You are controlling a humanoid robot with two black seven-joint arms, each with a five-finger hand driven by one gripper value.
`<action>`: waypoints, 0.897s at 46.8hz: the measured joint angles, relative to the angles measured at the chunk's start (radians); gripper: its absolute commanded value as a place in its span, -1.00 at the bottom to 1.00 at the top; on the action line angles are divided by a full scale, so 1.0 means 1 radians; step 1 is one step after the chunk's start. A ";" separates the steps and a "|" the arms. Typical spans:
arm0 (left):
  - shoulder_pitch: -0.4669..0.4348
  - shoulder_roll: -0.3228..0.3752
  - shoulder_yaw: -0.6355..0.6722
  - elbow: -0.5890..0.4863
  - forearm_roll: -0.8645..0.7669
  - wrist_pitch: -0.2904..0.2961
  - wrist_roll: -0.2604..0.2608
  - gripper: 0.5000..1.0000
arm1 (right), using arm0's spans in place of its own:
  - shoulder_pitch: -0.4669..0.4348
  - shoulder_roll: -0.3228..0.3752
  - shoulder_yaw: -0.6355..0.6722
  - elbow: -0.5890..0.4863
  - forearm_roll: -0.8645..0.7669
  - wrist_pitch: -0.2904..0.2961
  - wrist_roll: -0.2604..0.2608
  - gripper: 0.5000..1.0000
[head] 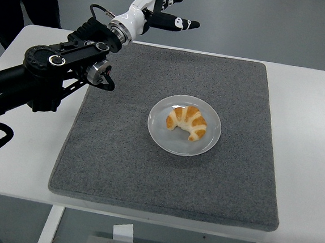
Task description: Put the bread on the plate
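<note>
Above mat's far edge: left hand [161, 7] raised, fingers spread, empty.

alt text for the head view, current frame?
A croissant-shaped bread lies on a white plate in the middle of a grey mat on a white table. The robot's left hand, fingers spread and empty, is raised above the mat's far edge, well clear of the plate. The right arm is out of view.
</note>
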 measured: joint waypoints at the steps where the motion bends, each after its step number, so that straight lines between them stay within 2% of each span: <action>1: 0.001 0.001 -0.001 0.000 -0.022 0.001 0.000 0.99 | 0.000 0.000 0.000 0.000 0.000 0.000 0.000 0.81; 5: 0.010 0.006 -0.006 0.002 -0.141 0.030 0.000 0.98 | -0.001 0.000 0.000 0.000 0.000 0.000 0.000 0.81; 9: 0.022 0.007 -0.022 0.002 -0.263 0.087 0.000 0.99 | -0.001 0.000 0.000 0.000 0.000 0.000 0.000 0.81; 13: 0.038 0.008 -0.054 0.001 -0.357 0.111 0.000 0.99 | -0.001 0.000 0.000 0.000 0.000 0.000 0.000 0.81; 19: 0.091 0.009 -0.138 0.001 -0.402 0.115 0.000 0.98 | -0.001 0.000 0.000 0.000 0.000 0.000 0.000 0.81; 29: 0.191 0.004 -0.395 0.002 -0.403 0.107 0.000 0.99 | -0.001 0.000 0.000 0.000 0.000 0.000 0.000 0.81; 42: 0.232 -0.008 -0.528 0.002 -0.409 0.095 0.000 0.99 | 0.002 0.000 -0.002 0.001 0.000 0.002 0.000 0.81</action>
